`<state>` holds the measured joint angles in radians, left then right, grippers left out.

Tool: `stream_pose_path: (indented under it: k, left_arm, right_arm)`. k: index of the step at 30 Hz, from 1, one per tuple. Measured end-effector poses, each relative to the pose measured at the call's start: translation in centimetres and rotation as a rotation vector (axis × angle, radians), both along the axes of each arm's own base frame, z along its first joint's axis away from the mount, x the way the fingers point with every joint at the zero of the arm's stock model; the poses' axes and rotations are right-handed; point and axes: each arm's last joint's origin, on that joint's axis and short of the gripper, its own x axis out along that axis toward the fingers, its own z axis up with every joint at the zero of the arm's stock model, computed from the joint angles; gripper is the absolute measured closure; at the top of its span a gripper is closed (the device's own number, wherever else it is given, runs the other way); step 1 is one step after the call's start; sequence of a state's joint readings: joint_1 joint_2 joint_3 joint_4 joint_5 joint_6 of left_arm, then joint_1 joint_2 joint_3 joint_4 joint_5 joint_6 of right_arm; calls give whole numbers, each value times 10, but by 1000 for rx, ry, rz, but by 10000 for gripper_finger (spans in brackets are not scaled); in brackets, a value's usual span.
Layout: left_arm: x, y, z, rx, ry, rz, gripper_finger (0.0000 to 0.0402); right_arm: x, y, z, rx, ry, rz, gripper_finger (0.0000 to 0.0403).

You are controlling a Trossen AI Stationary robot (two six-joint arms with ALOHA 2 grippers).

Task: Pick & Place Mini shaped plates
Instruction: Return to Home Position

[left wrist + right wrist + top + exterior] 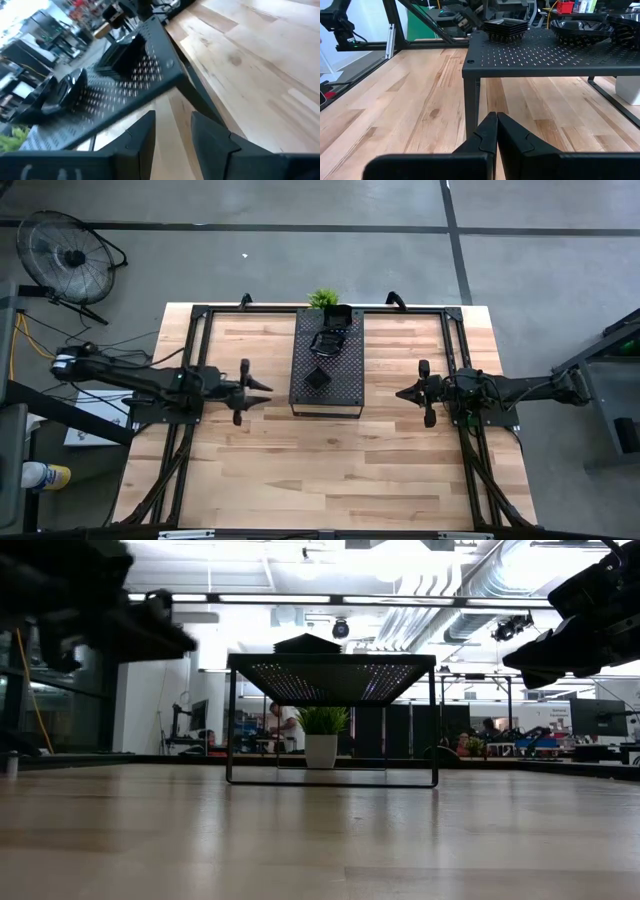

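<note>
Right gripper (pixel 495 116) closed and empty, left gripper (pixel 173 117) parted and empty, either side of shelf (pixel 545 55) with stacked black plates (pixel 506 26).

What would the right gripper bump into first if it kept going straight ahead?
Probably the black perforated metal shelf, near its corner leg. The shut right gripper points there across the wooden tabletop, though height is hard to judge.

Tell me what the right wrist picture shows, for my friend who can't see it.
A black perforated metal shelf stands on a light wooden table and carries stacks of small glossy black plates. Nearer the camera, the right tool, shut and empty, points toward the shelf's corner leg.
</note>
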<state>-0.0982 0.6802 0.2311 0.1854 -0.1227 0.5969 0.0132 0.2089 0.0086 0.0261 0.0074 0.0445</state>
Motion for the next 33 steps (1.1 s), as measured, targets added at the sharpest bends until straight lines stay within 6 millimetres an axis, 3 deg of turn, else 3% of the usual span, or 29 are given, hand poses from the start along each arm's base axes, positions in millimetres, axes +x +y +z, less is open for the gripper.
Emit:
stream_pose_path:
  k: [10,19,24,33]
  left_arm:
    - [-32,-1,-26,1,-139,-141,282]
    - [-49,2,-16,65,-310,-117,282]
    - [-59,4,-19,28,-302,-53,282]
    - [-58,9,-16,38,-329,100,282]
  right_arm:
    - [0,0,0,0,0,0,398]
    - [0,0,0,0,0,-1,398]
    - [0,0,0,0,0,0,398]
    - [0,0,0,0,0,0,398]
